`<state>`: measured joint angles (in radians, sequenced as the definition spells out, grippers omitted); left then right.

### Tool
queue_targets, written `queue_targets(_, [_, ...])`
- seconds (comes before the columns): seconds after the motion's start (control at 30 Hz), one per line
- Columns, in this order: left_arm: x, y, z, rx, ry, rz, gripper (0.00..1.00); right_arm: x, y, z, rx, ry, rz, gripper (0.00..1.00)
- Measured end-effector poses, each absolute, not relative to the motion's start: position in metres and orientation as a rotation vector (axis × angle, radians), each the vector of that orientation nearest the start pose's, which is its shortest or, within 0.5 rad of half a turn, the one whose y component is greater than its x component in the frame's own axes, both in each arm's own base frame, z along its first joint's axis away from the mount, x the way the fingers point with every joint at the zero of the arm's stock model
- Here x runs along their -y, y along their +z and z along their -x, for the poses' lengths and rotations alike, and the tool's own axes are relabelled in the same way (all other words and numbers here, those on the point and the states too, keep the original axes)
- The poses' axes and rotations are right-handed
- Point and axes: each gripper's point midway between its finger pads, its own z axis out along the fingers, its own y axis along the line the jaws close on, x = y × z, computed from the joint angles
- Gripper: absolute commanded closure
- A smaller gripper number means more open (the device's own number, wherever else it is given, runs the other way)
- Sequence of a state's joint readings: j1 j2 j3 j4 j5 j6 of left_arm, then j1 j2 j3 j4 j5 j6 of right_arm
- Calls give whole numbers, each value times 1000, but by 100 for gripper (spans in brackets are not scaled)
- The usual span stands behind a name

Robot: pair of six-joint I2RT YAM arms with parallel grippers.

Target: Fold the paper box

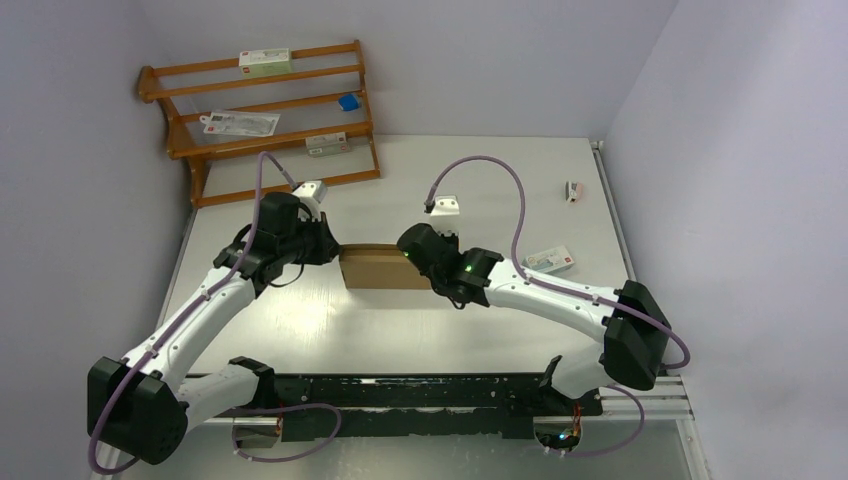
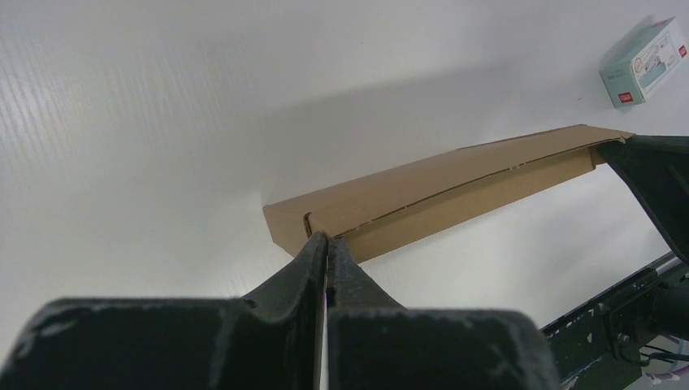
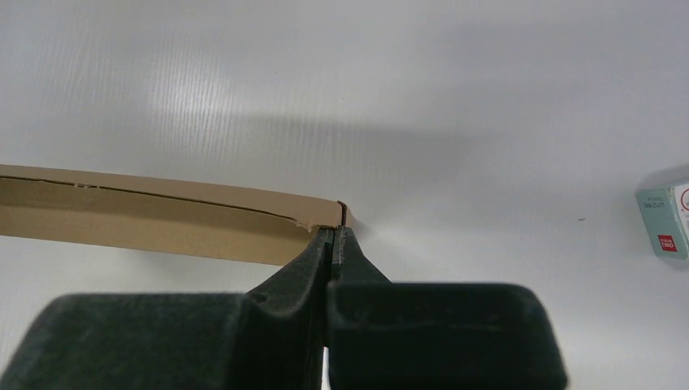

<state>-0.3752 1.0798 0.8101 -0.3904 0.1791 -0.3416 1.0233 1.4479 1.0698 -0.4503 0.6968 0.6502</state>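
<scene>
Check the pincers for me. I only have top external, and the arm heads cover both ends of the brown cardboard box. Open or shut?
Observer: In the left wrist view, the left pincer is shut, with its tips at an end corner of the flat brown corrugated cardboard box.
Operator: Right one?
Observer: The right pincer is also shut, tips at the opposite end corner.
Operator: Lid down?
Observer: Down, with a thin dark seam along the long side.

Paper box [image 1: 383,270], a brown rectangle on the table [image 1: 480,180], spans the gap between the jaws: left gripper [image 1: 332,252] at one end, right gripper [image 1: 418,262] at the other.
</scene>
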Motion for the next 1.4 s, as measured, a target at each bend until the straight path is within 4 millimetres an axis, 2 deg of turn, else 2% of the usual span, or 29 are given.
queue_targets(0.63, [158,154,-273,-2248,-568,-130,95,-263,149,-268,-2148,97,96,100])
queue_targets(0.8, [158,150,-269,-2232,-569,-128,92,-263,148,-265,-2135,129,91,91])
queue_targets(0.9, [158,149,-267,-2232,-573,-126,86,-263,148,-262,-2141,150,100,85])
queue_targets(1.03, [158,147,-263,-2249,-572,-124,79,-263,149,-255,-2152,189,115,66])
queue_targets(1.13, [158,146,-257,-2264,-575,-125,70,-266,158,-251,-2144,241,121,56])
queue_targets(1.27, [156,151,-253,-2257,-577,-118,61,-268,172,-249,-2130,311,112,49])
queue_targets(1.4, [157,158,-253,-2246,-587,-108,55,-266,182,-253,-2125,371,84,48])
